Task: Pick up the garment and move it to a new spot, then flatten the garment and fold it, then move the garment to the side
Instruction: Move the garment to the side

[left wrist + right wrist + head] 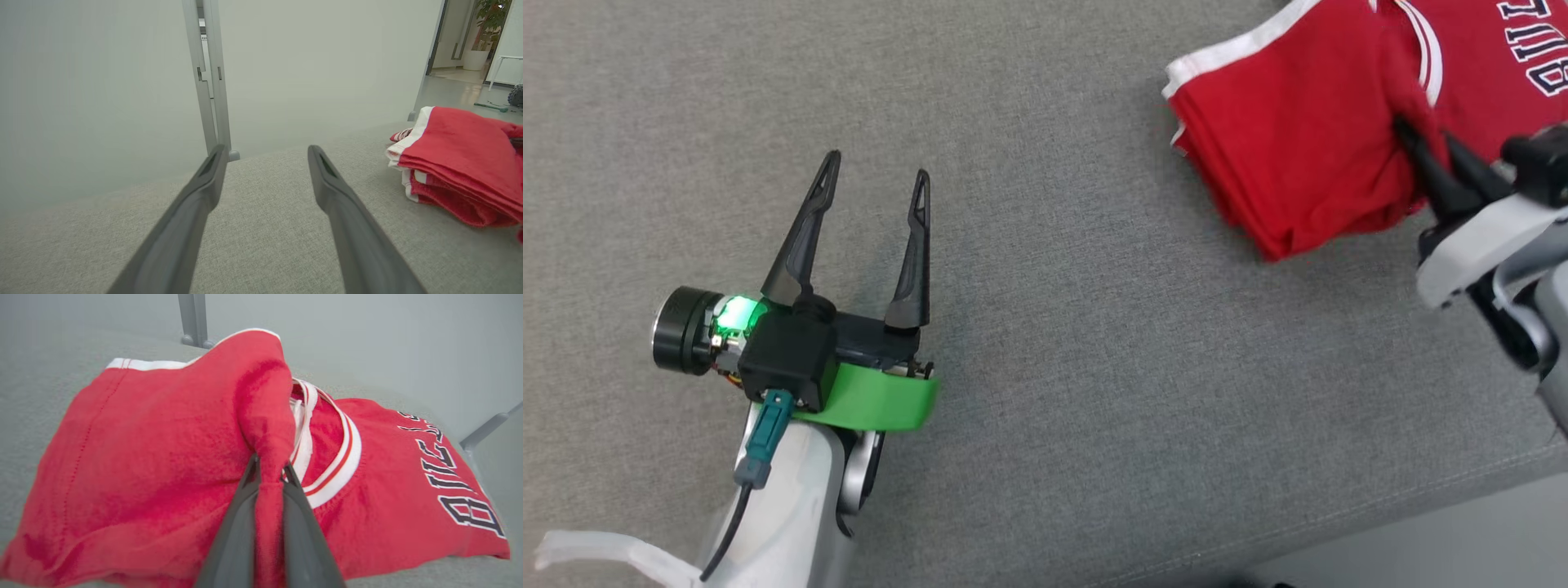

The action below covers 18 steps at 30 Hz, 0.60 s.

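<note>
1. Work surface: a grey fabric surface. Its edge runs along the lower right of the head view.
2. Garment: a red jersey with white trim and dark lettering. It lies on the grey surface in bunched, stacked layers at the upper right of the head view.
3. Right gripper: clamped on the garment. In the right wrist view its two dark fingers pinch a raised ridge of red cloth beside the white-banded collar, and the fold stands up between them.
4. Left gripper: jaws spread wide and holding nothing. It sits over bare grey fabric at the left, well apart from the garment.
5. Left wrist view: the garment shows to the right of the fingers, layered edges facing the camera, with a grey metal post rising behind the surface.
</note>
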Motion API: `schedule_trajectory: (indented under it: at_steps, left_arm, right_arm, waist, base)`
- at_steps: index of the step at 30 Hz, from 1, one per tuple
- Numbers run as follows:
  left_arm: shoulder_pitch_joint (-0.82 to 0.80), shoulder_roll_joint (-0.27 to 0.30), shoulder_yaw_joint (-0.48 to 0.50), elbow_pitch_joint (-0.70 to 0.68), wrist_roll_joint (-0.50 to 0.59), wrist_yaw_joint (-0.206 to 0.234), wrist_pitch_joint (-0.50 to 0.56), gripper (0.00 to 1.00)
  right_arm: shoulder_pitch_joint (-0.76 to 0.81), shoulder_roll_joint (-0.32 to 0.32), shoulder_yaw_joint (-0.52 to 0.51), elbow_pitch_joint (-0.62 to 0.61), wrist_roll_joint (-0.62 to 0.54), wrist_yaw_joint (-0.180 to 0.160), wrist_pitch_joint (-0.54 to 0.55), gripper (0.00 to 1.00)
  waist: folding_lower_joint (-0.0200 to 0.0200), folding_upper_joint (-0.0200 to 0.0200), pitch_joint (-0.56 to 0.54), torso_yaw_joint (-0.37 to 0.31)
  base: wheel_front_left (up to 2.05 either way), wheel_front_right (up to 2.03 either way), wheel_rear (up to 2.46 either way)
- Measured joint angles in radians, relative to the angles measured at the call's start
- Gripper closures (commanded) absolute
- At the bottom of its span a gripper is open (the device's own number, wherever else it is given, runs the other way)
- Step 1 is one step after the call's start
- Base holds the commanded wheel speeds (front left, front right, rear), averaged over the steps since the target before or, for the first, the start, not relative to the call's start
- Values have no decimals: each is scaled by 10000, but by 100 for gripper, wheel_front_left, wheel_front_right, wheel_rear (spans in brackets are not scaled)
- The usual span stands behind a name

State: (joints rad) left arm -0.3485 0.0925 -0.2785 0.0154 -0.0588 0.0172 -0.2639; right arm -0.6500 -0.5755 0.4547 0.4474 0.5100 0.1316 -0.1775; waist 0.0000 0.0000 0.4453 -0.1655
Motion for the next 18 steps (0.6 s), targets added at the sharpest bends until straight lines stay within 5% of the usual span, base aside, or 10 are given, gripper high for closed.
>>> schedule_trajectory:
  at_steps: [7,12,13,15,18]
  left_arm:
    - [-606,111,-186,-67,151,-130,0,0]
    - [-981,157,-311,-104,213,-209,0,0]
    - [-1040,165,-318,-111,215,-213,0,0]
    - [-1090,184,-343,-113,230,-213,0,0]
    - [-1085,228,-355,-86,242,-203,0,0]
  right_arm:
    - [-1397,-1377,-876,1524,700,0,33,100]
    - [-1576,-1802,-1570,2754,1047,0,-213,100]
    - [-1592,-1760,-1624,2989,1110,-2,-242,87]
    - [-1603,-1563,-1678,3281,1214,0,-357,0]
    - [-1587,-1200,-1860,3659,1231,-2,-629,0]
  waist:
    - [0,0,937,-64]
    - [0,0,1439,155]
    - [0,0,1527,213]
    - [0,0,1654,307]
    - [0,0,1713,410]
  base:
    - [0,0,0]
    - [0,0,0]
    - [0,0,0]
    - [0,0,0]
    - [0,0,0]
